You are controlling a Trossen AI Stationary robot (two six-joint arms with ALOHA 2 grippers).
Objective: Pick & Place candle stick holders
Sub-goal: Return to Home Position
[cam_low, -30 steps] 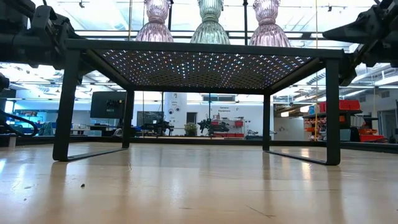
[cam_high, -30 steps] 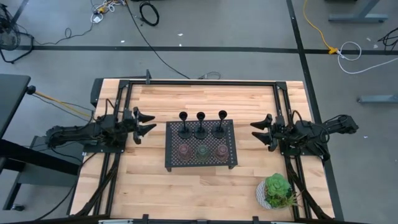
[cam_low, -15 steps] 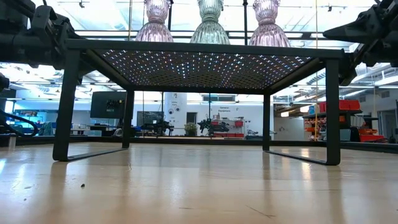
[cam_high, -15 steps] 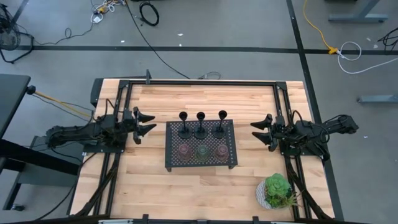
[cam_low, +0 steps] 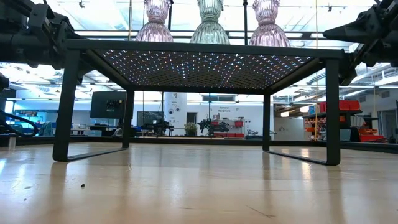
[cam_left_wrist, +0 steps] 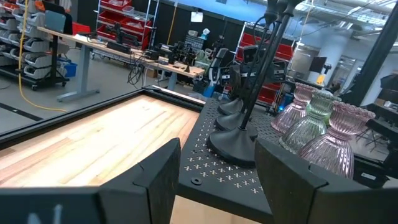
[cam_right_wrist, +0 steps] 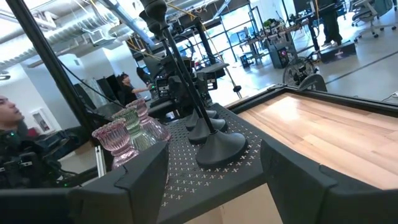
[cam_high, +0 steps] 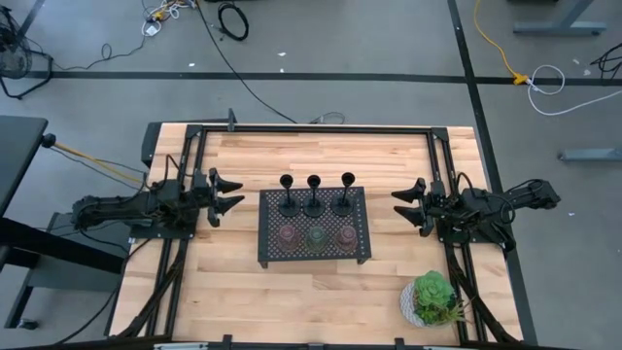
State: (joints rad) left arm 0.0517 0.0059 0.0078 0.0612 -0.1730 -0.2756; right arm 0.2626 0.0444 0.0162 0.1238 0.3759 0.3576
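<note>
Three black candle stick holders with disc bases and thin stems stand in the tray's far row. Three squat glass ones, pink, olive-green and brownish-pink, stand in its near row. All rest on their bases on the black perforated tray. My left gripper is open, left of the tray, pointing at it. My right gripper is open, right of the tray, pointing at it. The left wrist view shows a black holder's base, the right wrist view the nearest one.
A green plant in a white pot stands at the table's near right corner. The tray stands raised on legs above the wooden table top. Black rails frame the table. People show in the room beyond.
</note>
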